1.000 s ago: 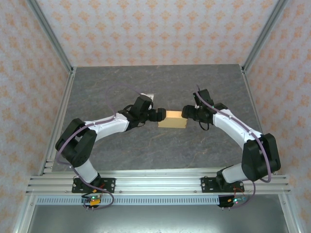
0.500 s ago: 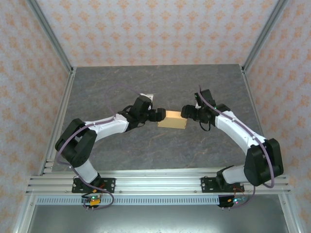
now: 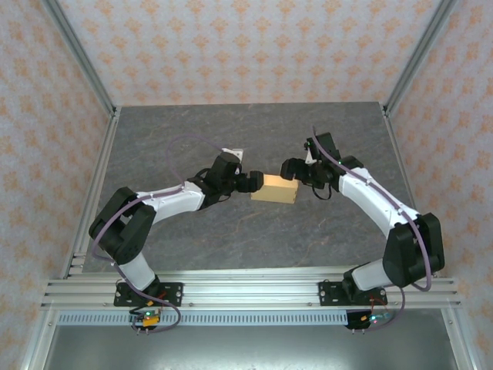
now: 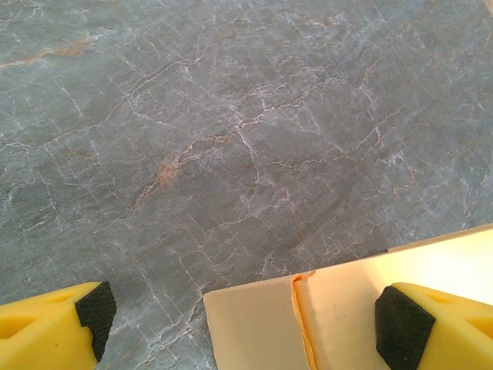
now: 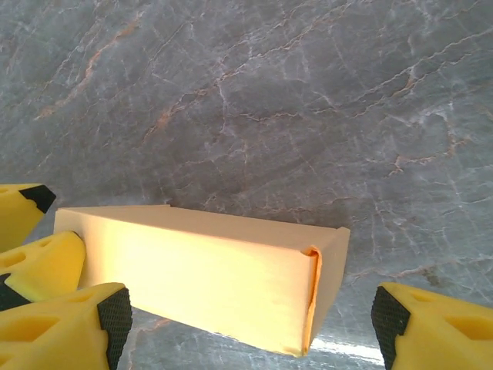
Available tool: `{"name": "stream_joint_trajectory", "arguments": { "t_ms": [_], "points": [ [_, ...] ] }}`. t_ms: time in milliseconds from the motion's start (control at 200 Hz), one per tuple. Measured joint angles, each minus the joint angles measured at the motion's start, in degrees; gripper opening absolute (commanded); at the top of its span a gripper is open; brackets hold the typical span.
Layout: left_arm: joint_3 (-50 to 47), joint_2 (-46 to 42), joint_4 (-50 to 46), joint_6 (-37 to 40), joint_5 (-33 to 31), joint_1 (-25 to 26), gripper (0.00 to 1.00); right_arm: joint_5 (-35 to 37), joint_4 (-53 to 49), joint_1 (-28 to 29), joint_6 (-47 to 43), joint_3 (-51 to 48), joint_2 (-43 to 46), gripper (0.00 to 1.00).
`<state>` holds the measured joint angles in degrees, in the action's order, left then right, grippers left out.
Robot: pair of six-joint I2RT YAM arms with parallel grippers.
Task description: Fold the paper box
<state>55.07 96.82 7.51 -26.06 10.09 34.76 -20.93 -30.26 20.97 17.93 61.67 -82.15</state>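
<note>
The paper box point(image 3: 274, 190) is a small closed light-tan cardboard box lying on the grey marble table point(image 3: 231, 139) between my two arms. My left gripper point(image 3: 255, 183) sits at the box's left end, open. In the left wrist view the paper box's end point(image 4: 331, 316) lies between the pads; the left pad point(image 4: 94, 308) is well clear of it and the right pad point(image 4: 402, 324) is over its top. My right gripper point(image 3: 290, 169) hovers at the box's right far corner, open. In the right wrist view the paper box point(image 5: 208, 281) lies between the fingers, with a gap to the right pad point(image 5: 389, 320).
The left gripper's yellow fingers point(image 5: 35, 262) show at the box's far end in the right wrist view. Patterned walls and metal frame posts point(image 3: 81, 54) enclose the table. The arms' mounting rail point(image 3: 246, 293) runs along the near edge.
My right gripper has shifted a little away from me and leftward over the box's right end, and its jaws have widened slightly. The left gripper and the box have stayed put.
</note>
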Motion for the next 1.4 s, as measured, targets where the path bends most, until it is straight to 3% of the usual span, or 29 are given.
{"name": "stream_joint_trajectory", "arguments": {
  "t_ms": [155,325,500,666,836,896,1031,1241,1401],
  "points": [
    [-1.6,-0.5,2.0,0.1,0.2,0.0,0.91,-1.0,3.8,0.0,0.6,-6.4,-1.8,0.84],
    [-5.2,-1.3,7.4,1.3,1.0,0.1,0.92,-0.2,6.4,0.0,1.8,-10.3,2.6,0.85],
    [-11.2,-3.4,15.4,3.3,1.2,0.9,0.92,2.0,1.0,0.0,3.3,-11.3,11.3,0.86],
    [-17.1,-8.5,17.1,7.3,-3.1,4.3,0.93,6.1,-1.4,0.0,5.3,-10.5,22.7,0.87],
    [-22.9,-12.5,12.9,9.8,-7.2,6.6,0.96,11.1,-2.1,0.0,6.5,-10.3,27.5,0.88],
    [-23.7,-15.1,10.7,10.9,-9.1,7.6,1.00,12.7,-2.1,0.0,5.9,-10.9,27.8,1.00],
    [-22.9,-24.1,5.8,13.8,-14.0,9.0,1.00,16.2,-2.8,0.3,4.1,-14.4,29.7,0.99],
    [-16.3,-36.4,-6.3,23.1,-19.9,9.0,1.00,22.3,-2.1,0.4,-2.9,-21.4,44.8,0.99],
    [-15.9,-42.5,-8.5,28.4,-28.4,8.4,1.00,23.7,3.9,0.4,-13.5,-28.5,54.3,0.99]
  ]
}}
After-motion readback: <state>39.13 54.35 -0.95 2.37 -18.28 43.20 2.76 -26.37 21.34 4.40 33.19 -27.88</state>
